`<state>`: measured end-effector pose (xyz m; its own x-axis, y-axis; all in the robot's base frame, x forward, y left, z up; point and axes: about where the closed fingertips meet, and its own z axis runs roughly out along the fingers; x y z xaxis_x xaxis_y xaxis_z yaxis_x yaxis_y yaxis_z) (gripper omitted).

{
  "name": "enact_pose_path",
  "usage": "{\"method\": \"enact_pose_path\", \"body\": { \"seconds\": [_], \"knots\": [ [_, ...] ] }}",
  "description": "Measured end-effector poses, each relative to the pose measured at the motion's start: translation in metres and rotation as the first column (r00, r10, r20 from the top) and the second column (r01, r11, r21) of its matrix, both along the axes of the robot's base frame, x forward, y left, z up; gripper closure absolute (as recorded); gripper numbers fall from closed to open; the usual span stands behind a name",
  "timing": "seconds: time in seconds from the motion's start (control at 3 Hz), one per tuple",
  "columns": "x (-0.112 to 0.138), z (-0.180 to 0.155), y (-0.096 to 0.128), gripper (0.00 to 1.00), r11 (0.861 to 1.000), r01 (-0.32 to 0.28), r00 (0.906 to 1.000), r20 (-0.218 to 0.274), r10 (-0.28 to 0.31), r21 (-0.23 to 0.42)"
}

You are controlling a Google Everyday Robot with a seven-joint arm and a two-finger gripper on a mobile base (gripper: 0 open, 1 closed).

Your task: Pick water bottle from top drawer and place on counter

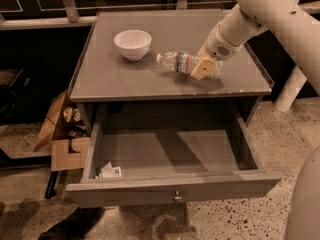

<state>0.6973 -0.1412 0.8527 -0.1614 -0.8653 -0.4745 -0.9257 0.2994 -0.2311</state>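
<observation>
The water bottle (179, 61) lies on its side over the right half of the counter (115, 81), cap pointing left toward the white bowl (132, 44). My gripper (204, 66) is at the bottle's base end and shut on it, one tan finger pad (201, 69) in front of it. The bottle is at or just above the counter surface; I cannot tell if it touches. The top drawer (150, 190) stands pulled fully open below, its knob (177, 197) at the front centre.
A small white packet (110, 172) lies in the drawer's front left corner. My white arm (260, 9) reaches in from the upper right. Cardboard boxes (62, 139) sit on the floor to the left of the cabinet. A white post (290, 86) stands to the right.
</observation>
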Motion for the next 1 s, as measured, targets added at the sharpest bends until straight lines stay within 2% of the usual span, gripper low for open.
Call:
{"method": "enact_pose_path", "body": {
  "seconds": [0.33, 0.67, 1.0],
  "knots": [
    [0.0011, -0.0184, -0.0086, 0.81, 0.998, 0.050, 0.9981, -0.038, -0.049, 0.027],
    [0.0011, -0.0187, -0.0085, 0.58, 0.998, 0.051, 0.9980, -0.039, -0.050, 0.027],
    [0.0009, -0.0163, -0.0083, 0.27, 0.998, 0.055, 0.9976, -0.043, -0.054, 0.027]
  ]
}}
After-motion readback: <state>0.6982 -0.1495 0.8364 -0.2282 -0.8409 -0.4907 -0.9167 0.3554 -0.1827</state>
